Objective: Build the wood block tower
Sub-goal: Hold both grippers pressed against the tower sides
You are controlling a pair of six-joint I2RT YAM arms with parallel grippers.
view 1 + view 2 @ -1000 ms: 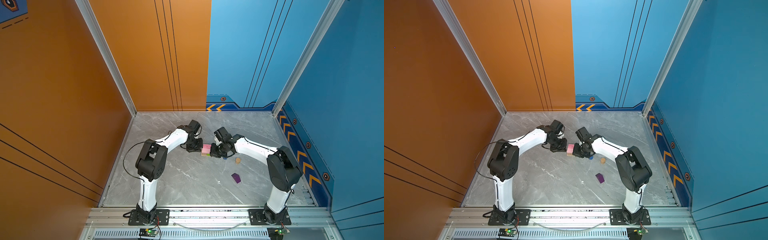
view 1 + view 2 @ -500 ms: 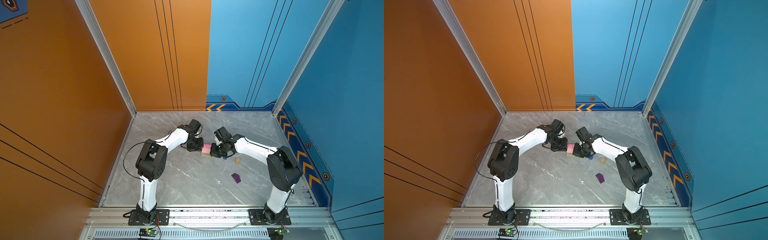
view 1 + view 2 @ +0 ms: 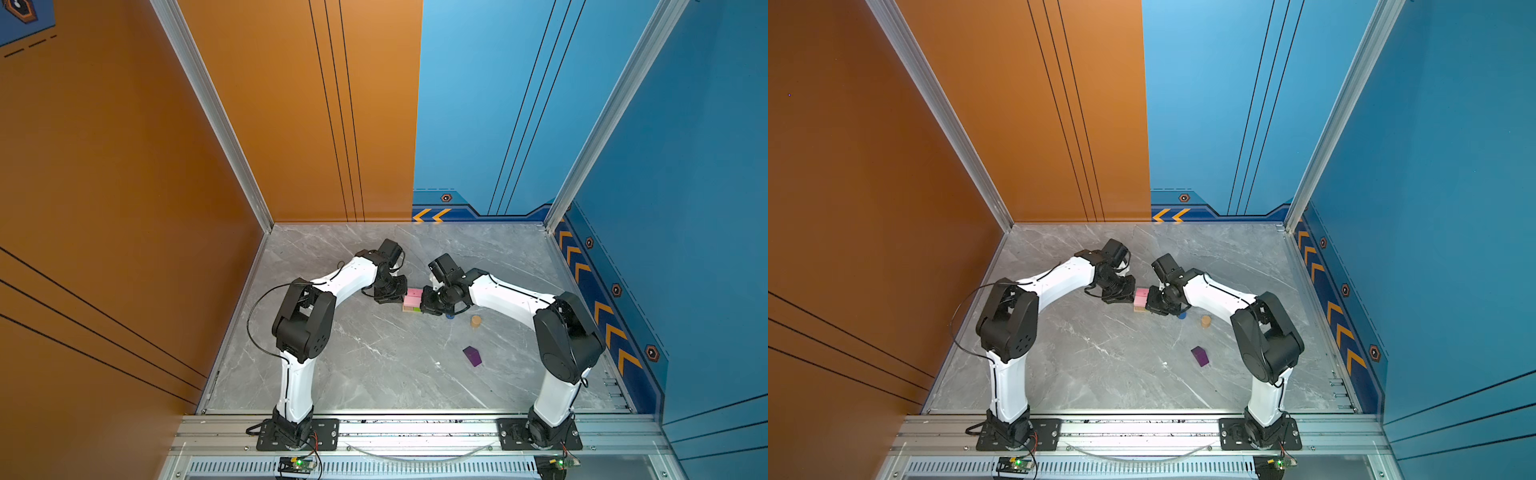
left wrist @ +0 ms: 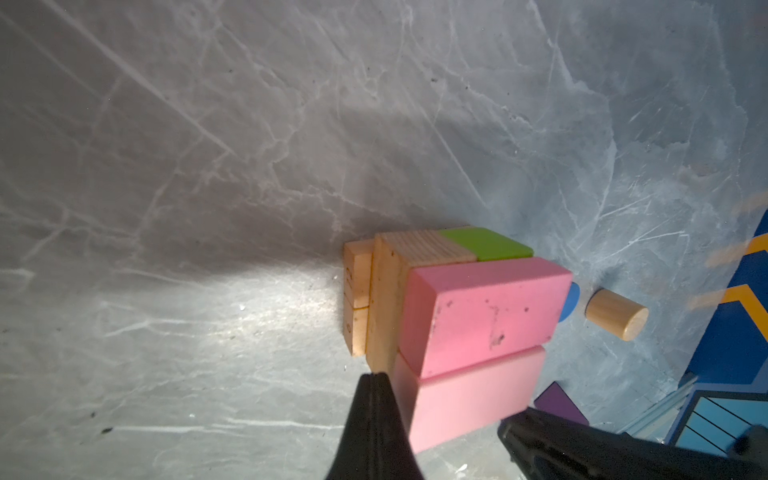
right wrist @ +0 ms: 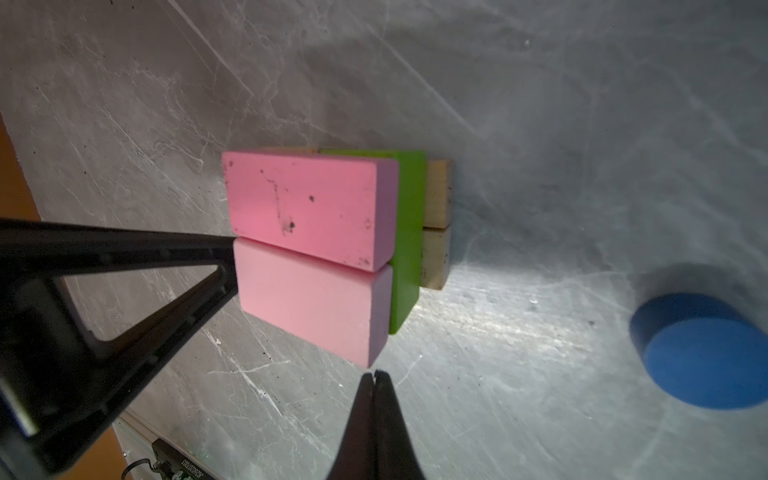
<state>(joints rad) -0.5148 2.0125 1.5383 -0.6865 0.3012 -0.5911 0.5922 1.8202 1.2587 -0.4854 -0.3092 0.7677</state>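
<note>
Fingers on both arms are pressed together and hold nothing: the left fingers [image 4: 365,424] and the right fingers [image 5: 386,424] flank the half-built stack from opposite sides. It looks as if their closed tips are squaring up the top layer.

The grey marble counter [image 3: 374,365] carries everything. Between the two sets of fingers stands the wood block tower [image 3: 412,300], three layers high so far.

- **Top layer:** a deep pink slab [image 5: 307,208] and a paler pink slab [image 5: 307,307] lie side by side. In the right wrist view the left fingers touch the end of the slabs at their seam. The right fingers sit just beside a corner of the paler slab, and contact there cannot be confirmed.
- **Middle layer:** a lime-green bar [image 5: 409,232] and a tan bar [image 4: 424,247] lie next to each other under the slabs.
- **Bottom layer:** two long tan blocks [image 4: 357,291] sit side by side on the counter and stick out a little past the bars.

Three pieces lie loose, all on the right fingers' side and away from the tower. The purple peaked block [image 3: 472,356] is well apart, toward the right arm's base. The blue cylinder [image 5: 702,353] is near the right fingers, and the tan cylinder [image 4: 615,313] is just beyond it.

By this reading the base and slabs are placed. The two cylinders and the purple cap are yet to go on, so the build is a little past halfway.
</note>
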